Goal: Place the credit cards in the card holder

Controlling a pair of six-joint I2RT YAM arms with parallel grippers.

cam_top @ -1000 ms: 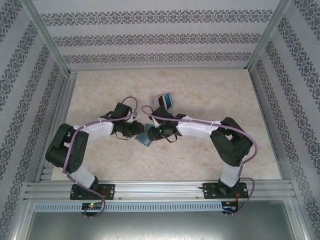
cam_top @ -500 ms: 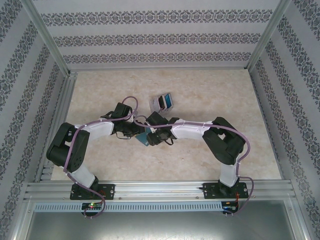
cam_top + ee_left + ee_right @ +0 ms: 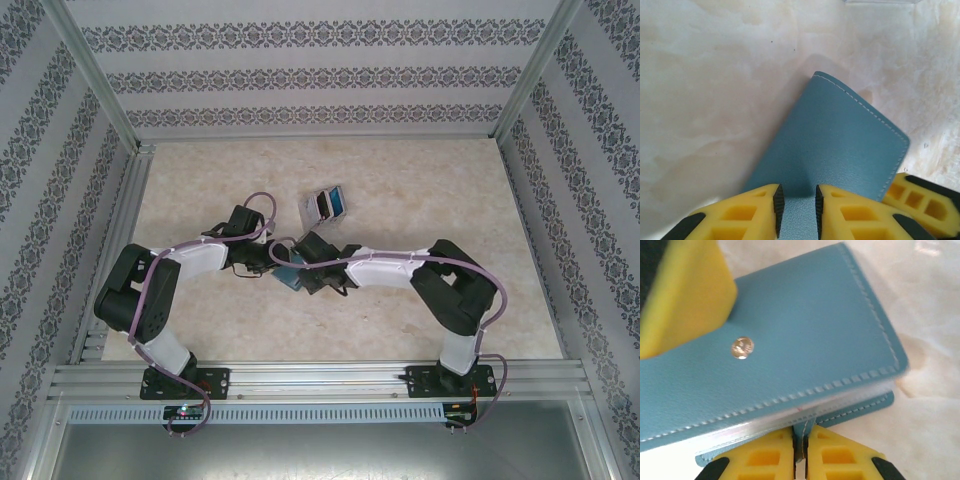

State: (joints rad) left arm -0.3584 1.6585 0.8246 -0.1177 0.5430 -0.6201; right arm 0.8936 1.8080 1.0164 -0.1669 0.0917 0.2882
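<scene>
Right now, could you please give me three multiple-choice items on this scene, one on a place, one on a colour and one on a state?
1. Where is the card holder?
A. Between the left end effector and the right end effector, near the middle of the table.
B. At the table's far left corner.
C. On the right arm's base.

2. What colour is the card holder's outside?
A. Red.
B. Teal-blue.
C. Black.

3. What is the right end effector's state?
A. Wide open above bare table.
B. Shut on an edge flap of the card holder.
C. Shut on a red card.

Answers:
1 A: the top view shows both end effectors meeting at it.
2 B: both wrist views show a teal-blue cover with pale stitching.
3 B: the right wrist view shows it closed on the lower flap.
</scene>
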